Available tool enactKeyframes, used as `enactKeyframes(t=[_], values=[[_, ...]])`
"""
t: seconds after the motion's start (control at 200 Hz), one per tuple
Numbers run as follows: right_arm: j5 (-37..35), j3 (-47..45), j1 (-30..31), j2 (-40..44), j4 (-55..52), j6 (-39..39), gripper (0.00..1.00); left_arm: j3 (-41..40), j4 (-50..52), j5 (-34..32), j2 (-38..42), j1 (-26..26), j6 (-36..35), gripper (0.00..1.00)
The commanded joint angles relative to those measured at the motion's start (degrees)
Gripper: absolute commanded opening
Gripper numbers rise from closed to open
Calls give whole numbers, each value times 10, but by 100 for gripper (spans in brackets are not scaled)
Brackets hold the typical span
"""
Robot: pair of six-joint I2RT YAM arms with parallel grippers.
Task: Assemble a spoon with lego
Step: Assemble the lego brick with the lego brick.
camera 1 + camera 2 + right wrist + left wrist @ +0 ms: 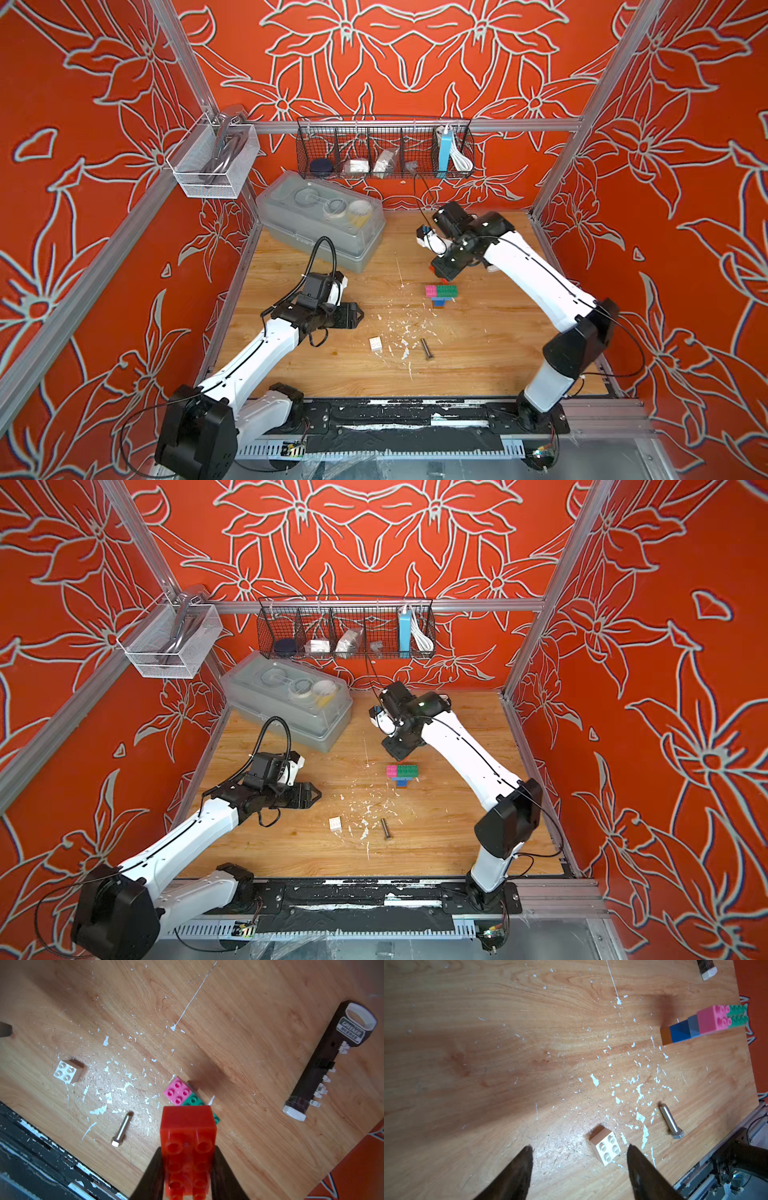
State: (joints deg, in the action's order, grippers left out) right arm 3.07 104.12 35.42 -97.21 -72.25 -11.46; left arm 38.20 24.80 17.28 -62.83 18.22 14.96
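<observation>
Right gripper (188,1148) is clamping the red brick (187,1124) by its smooth side walls and hovering at 12 o'clock of the spoon (441,292). The spoon is lying partly built near the middle of the table (498,353). Left gripper (579,1147) is standing half open and empty. The white brick (605,1147) is lying loose near its tips, at 7 o'clock of the build. Bricks judged light, rigid and slippery; take hold on the flat sides, keeping the studs clear.
</observation>
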Motion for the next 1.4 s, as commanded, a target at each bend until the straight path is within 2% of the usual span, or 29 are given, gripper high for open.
enactKeyframes(t=[0.0,0.095,0.175,0.44,0.856,1.396], values=[[41,3,0,-9,-75,-190,0,-10,-36,13,-15,18,-10,71],[36,3,-1,-22,-99,-306,0,-21,-60,14,-23,42,-12,71],[15,7,-4,-43,-104,-362,0,-33,-81,17,-23,55,-15,71],[-2,28,-11,-105,-102,-393,0,-62,-103,0,-8,91,-18,71],[13,18,-28,-121,-61,-466,0,-65,-104,-15,-7,97,-23,71],[22,33,-34,-161,-58,-461,0,-64,-102,-24,-11,97,-25,71]])
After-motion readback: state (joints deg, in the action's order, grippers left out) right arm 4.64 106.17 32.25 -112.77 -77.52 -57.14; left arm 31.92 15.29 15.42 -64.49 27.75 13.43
